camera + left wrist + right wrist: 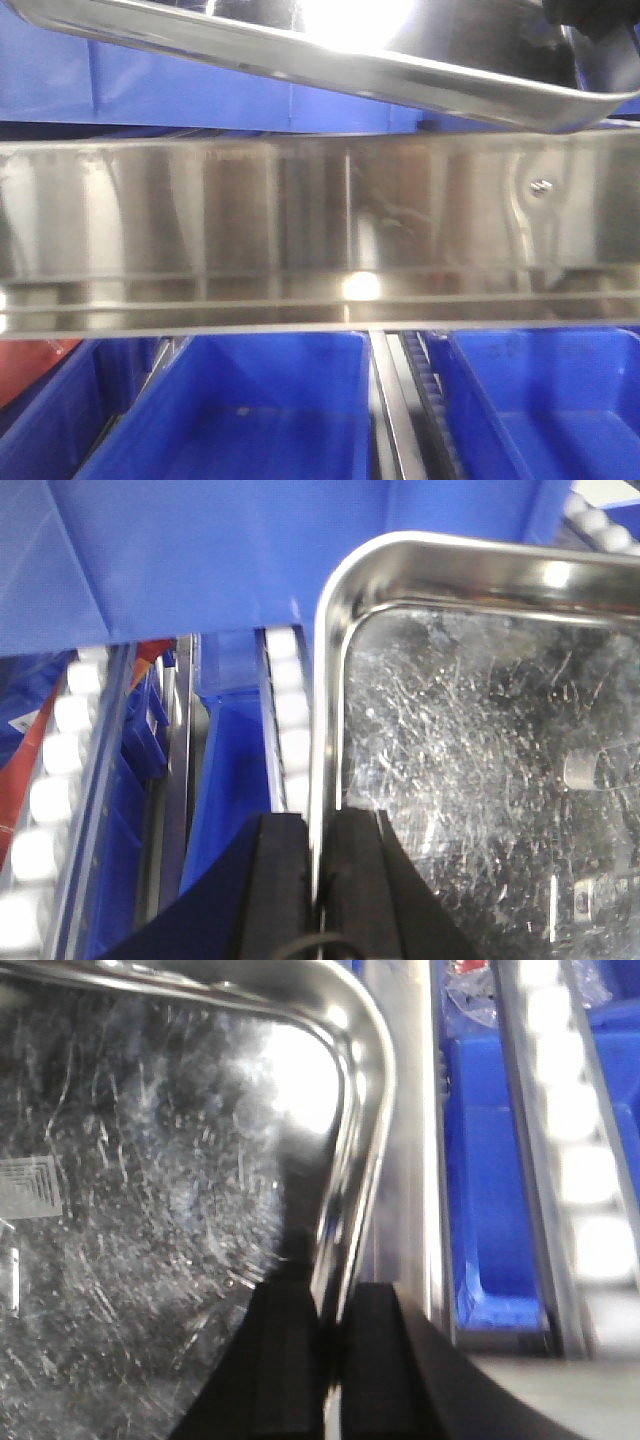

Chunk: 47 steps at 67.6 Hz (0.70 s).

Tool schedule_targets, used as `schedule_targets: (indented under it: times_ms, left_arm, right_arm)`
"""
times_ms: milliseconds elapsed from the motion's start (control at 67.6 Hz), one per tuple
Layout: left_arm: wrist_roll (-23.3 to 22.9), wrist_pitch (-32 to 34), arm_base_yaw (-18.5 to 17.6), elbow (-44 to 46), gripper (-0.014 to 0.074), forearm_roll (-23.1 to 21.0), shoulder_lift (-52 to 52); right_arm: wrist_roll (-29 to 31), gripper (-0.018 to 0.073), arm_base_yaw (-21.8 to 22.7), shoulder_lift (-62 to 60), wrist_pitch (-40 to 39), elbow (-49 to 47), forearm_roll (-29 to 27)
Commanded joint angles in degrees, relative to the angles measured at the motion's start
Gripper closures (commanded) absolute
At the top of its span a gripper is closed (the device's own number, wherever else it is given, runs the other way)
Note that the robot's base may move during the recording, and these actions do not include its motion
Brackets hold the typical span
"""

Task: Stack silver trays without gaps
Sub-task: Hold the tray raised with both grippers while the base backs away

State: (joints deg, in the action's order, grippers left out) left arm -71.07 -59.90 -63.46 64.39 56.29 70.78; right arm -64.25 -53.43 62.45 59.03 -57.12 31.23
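One silver tray [330, 55] hangs tilted across the top of the front view, its right end lower. My left gripper [318, 830] is shut on the tray's left rim [322, 680], one black finger [280, 880] outside and one inside. My right gripper [325, 1305] is shut on the tray's right rim [360, 1140]. The scratched tray floor shows in both wrist views [480, 780] [130, 1210]. No second silver tray is in view.
A long brushed-steel rail with a screw [320, 230] crosses the front view just under the tray. Blue bins [250, 410] [560, 400] sit below it, and more blue bins [200, 560] [490, 1180] and white rollers [290, 710] flank the tray.
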Motion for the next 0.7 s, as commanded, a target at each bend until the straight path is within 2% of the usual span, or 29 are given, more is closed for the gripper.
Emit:
schedule_targets:
  times_ms: [0,681]
  left_arm:
    - [-0.04,0.91,-0.44,0.27,0.0607,3.06,-0.65]
    - [-0.04,0.91,-0.44,0.27,0.0607,3.06,-0.65]
  right_arm:
    - [1.17,0.0574,-0.32,-0.42,-1.26,-0.14,0.83]
    - [1.17,0.0574,-0.32,-0.42,-1.59,-0.14,0.83]
